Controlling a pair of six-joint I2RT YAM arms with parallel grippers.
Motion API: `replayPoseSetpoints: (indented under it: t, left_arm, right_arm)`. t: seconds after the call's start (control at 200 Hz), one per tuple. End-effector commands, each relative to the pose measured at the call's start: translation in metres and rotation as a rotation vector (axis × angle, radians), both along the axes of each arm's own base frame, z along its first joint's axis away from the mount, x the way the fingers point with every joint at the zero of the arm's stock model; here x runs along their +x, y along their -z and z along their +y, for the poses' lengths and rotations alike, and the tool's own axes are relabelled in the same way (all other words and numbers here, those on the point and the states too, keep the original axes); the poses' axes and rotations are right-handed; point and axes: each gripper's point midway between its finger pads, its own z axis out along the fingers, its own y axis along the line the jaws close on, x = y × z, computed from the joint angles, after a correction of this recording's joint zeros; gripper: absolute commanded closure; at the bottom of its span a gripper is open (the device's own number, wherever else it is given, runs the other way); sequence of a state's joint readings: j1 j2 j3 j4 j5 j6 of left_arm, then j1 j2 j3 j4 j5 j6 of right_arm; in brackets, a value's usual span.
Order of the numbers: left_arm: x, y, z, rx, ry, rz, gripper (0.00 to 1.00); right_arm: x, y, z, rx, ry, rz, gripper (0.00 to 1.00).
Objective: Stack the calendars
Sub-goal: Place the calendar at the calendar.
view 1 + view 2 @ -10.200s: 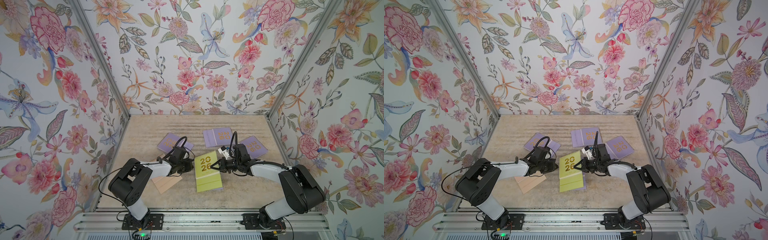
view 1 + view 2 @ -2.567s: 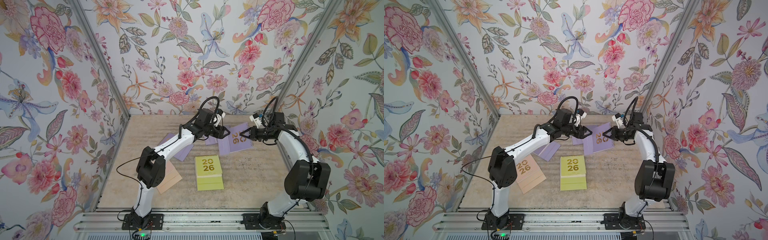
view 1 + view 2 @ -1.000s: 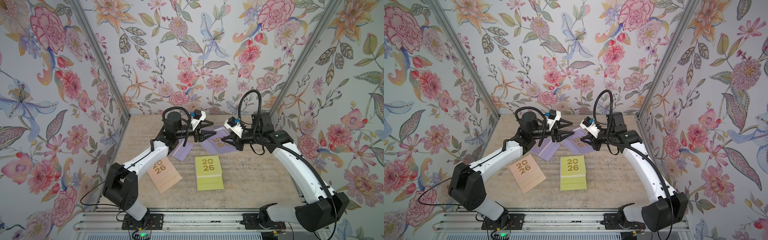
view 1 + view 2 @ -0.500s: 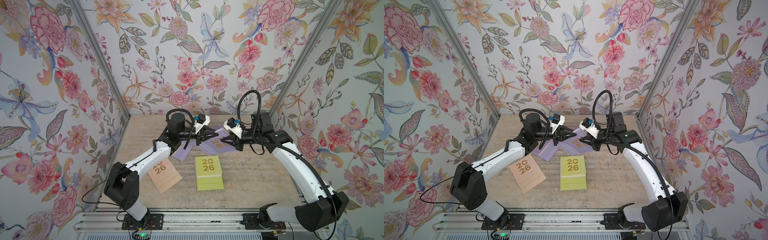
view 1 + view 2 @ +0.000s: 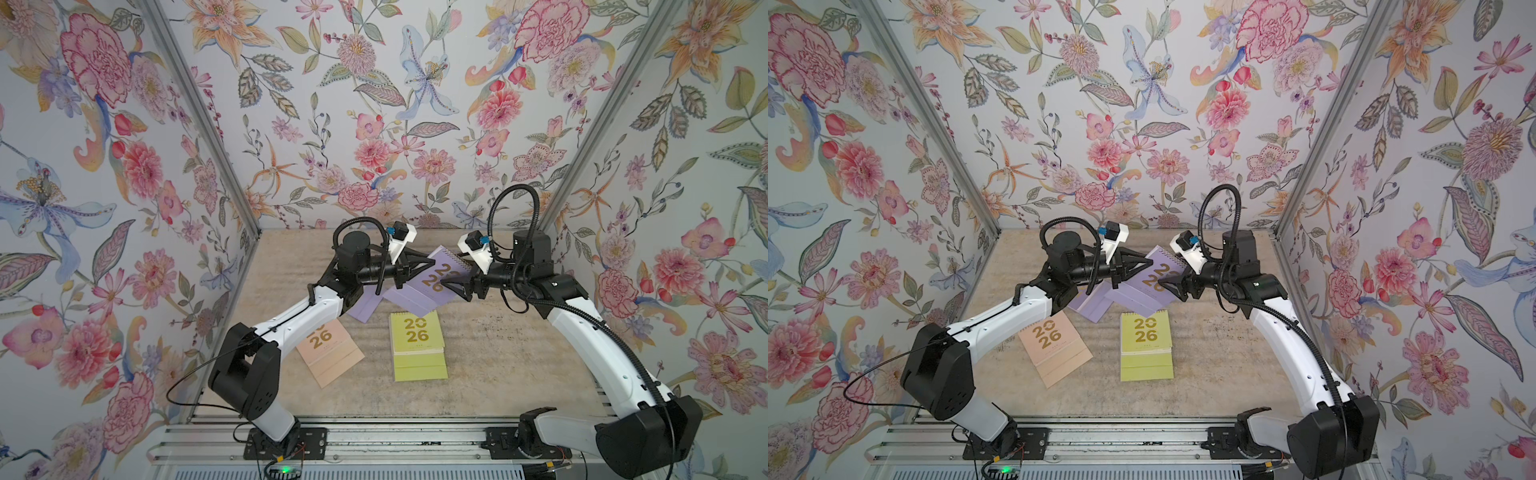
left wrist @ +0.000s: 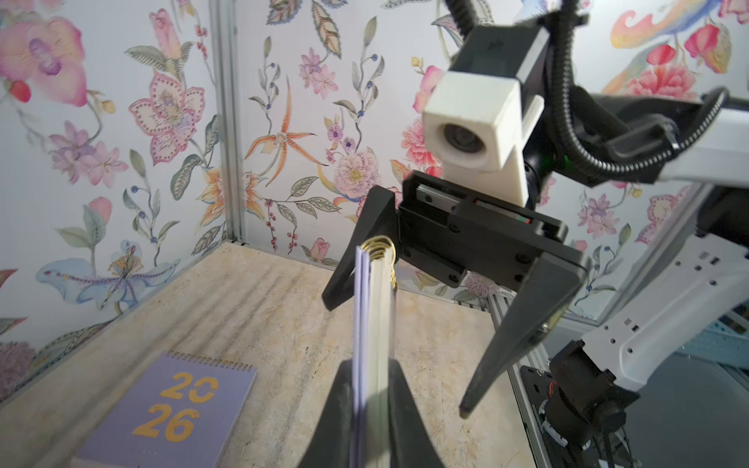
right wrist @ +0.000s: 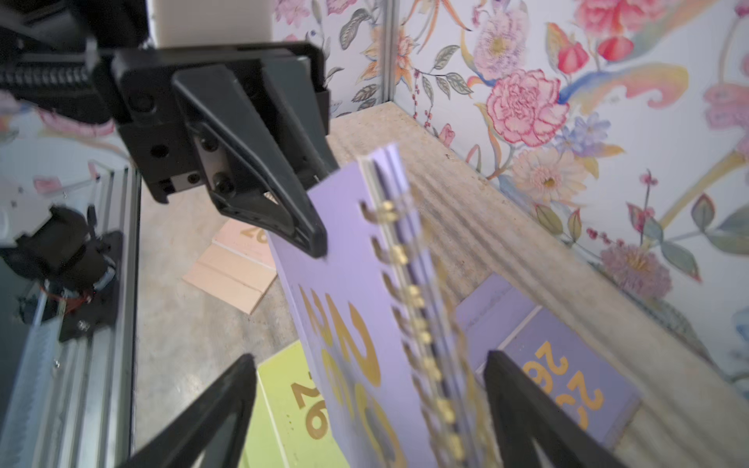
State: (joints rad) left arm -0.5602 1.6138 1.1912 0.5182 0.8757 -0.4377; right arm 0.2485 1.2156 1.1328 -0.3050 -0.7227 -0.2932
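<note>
We have the held lilac calendar (image 5: 441, 277) up in the air over the back-middle of the worktop (image 5: 507, 357), tilted, with its spiral edge on the right arm's side. The left tool (image 6: 373, 391) is pinched narrow on the far edge and holds it. The right tool (image 7: 369, 358) is spread wide, jaws either side of the spiral edge with gaps showing, not gripping. Beneath, other lilac calendars (image 5: 1090, 306) lie apart. The yellow-green calendar (image 5: 417, 347) lies flat nearer the front, and the peach-pink calendar (image 5: 332, 355) lies near it, partly under the left arm.
</note>
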Motion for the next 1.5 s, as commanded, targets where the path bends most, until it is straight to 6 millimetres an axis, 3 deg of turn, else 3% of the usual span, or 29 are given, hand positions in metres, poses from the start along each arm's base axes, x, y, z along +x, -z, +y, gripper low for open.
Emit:
replayPoseSetpoints:
  t: [0.0,0.175,0.365,0.535,0.701,0.961,1.201,1.491]
  left_arm:
    - [0.03,-0.029,0.022,-0.16,-0.179,0.118,1.0]
    - [0.05,-0.004,0.029,-0.25,-0.233,0.428,1.0]
    - [0.053,0.018,0.031,-0.389,-0.187,0.685,1.0]
    - [0.054,0.029,0.034,-0.484,-0.166,0.827,1.0]
    - [0.056,0.039,0.041,-0.544,-0.185,0.905,1.0]
    - [0.052,0.051,0.051,-0.613,-0.202,0.983,1.0]
    - [0.049,0.058,0.056,-0.628,-0.227,1.007,1.0]
    - [0.048,0.063,0.059,-0.632,-0.238,1.017,1.0]
  right_arm:
    - [0.018,-0.038,-0.025,0.225,0.189,-0.053,0.0]
    - [0.03,-0.026,-0.063,0.408,0.476,0.041,0.01]
    - [0.03,0.01,-0.069,0.598,0.594,0.313,0.01]
    - [0.037,0.037,-0.051,0.674,0.59,0.563,0.0]
    - [0.042,0.043,-0.022,0.72,0.505,0.647,0.05]
    - [0.052,0.041,0.012,0.78,0.401,0.66,0.28]
    - [0.058,0.039,0.022,0.825,0.376,0.662,0.56]
    - [0.056,0.044,0.025,0.841,0.37,0.656,0.84]
